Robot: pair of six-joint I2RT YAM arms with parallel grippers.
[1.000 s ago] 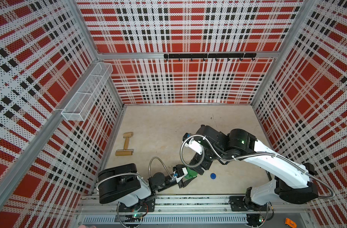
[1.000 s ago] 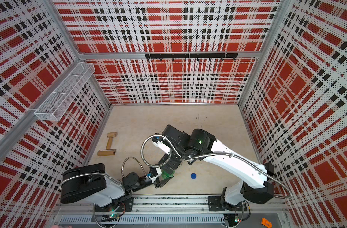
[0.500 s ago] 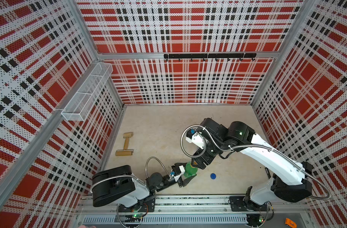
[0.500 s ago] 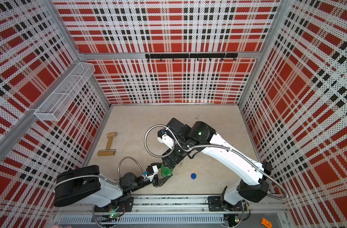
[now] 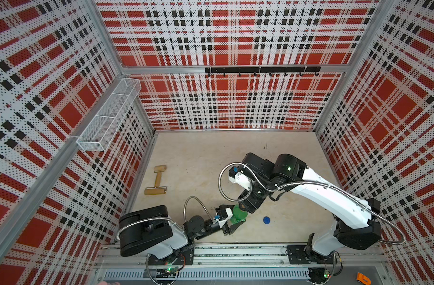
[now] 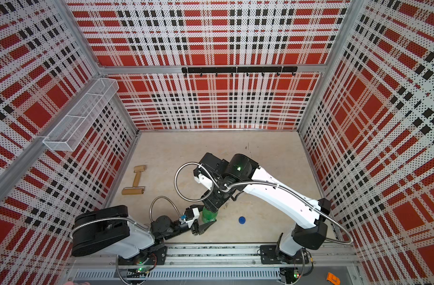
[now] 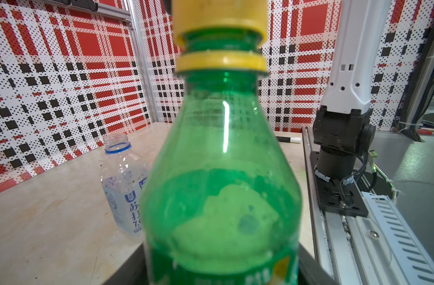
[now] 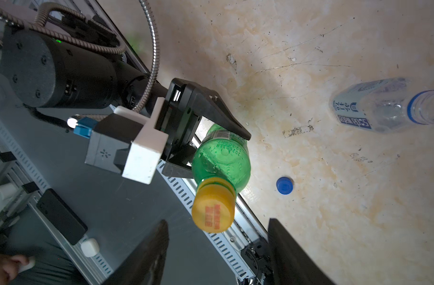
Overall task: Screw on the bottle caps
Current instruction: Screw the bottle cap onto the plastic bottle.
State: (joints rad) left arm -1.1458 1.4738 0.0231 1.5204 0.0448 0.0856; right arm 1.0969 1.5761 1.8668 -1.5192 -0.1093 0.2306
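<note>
The green bottle (image 8: 221, 158) is gripped by the left fingers (image 8: 226, 116), likely so it cannot spin. The yellow cap (image 8: 213, 209) is set on its neck, just ahead of the right fingers (image 8: 147, 254), which are held open, not touching it. The blue cap (image 8: 284, 185) is seen nearby on the counter (image 8: 309, 49).

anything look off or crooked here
The yellow cap sits high on the neck of the green bottle, with bare thread showing above the yellow ring, so it isn't screwed down. The clear bottle stands open; a blue cap lies apart on the table.
</note>
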